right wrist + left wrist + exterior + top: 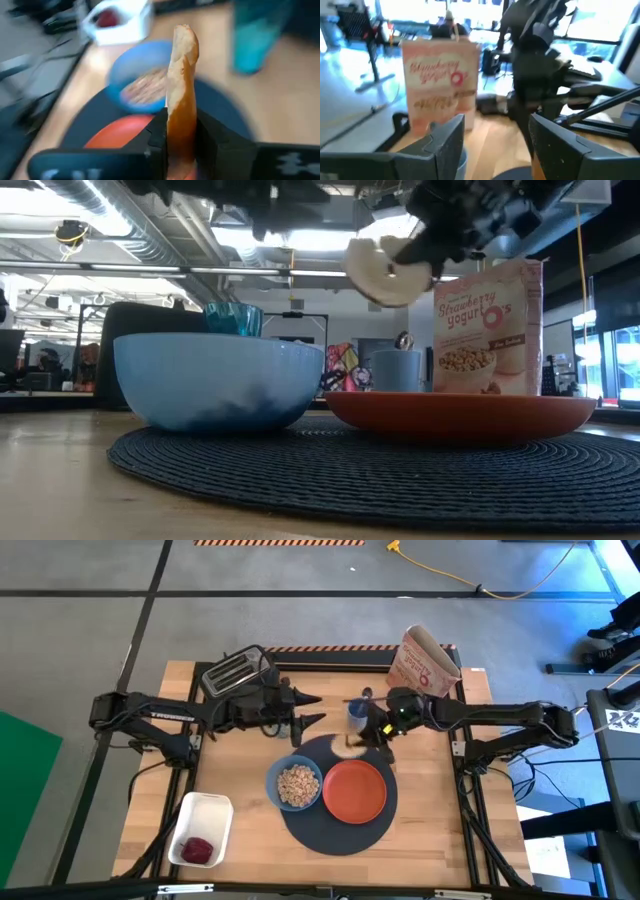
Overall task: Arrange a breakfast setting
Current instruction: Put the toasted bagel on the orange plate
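So the right gripper (182, 137) is pinched tight on a pale bagel half, held on edge up in the air over the far rim of the big dark mat (335, 830), just behind the orange plate (354, 790). From table level the bagel hangs well above the plate, not touching it.

The left gripper (495, 137) sits off beside the black toaster (237, 673), fingers spread apart with nothing between them, pointing across at the right arm.

On the mat, the blue bowl (295, 783) sits right next to the plate, and it has cereal (297, 783) in it. The plate looks bare. The green tumbler (233, 319) stands behind the bowl from the low angle, half hidden by it.

Clutter-wise: a strawberry yogurt O's cereal box (428, 663) at the back edge, a light blue mug (357, 712) with a spoon (367, 695) near it just behind the right gripper, and a white tray (203, 828) with something dark red (197, 850) in it near the front left corner.
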